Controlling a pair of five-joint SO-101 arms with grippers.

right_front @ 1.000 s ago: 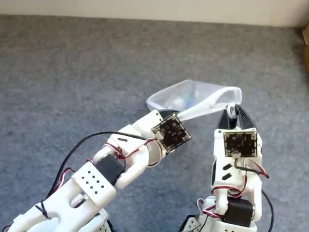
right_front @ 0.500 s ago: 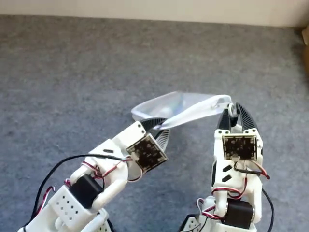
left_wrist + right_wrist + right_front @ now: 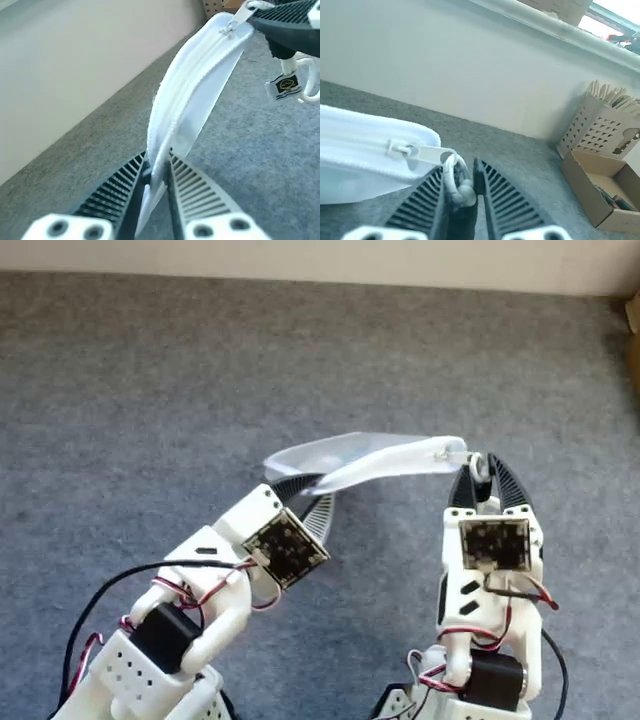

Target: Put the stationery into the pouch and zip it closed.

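Note:
A translucent white pouch (image 3: 350,462) hangs stretched between the two arms above the grey carpet. Its zipper line (image 3: 187,80) looks drawn together along the visible length. My left gripper (image 3: 305,502) is shut on the pouch's left end, with the fabric (image 3: 155,170) pinched between its black ribbed fingers. My right gripper (image 3: 482,478) is shut on the zipper pull ring (image 3: 455,175) at the pouch's right end; the slider (image 3: 402,148) sits just beyond the fingertips. Whatever is inside the pouch cannot be made out.
Grey carpet (image 3: 150,380) covers the table, and a pale wall (image 3: 445,60) runs along its far edge. Beyond the right arm stand a perforated holder of wooden sticks (image 3: 602,125) and a cardboard box (image 3: 605,192).
The left arm has pulled back and to the left with the pouch's end, drawing the pouch out longer and flatter. The right gripper has kept its place on the pull.

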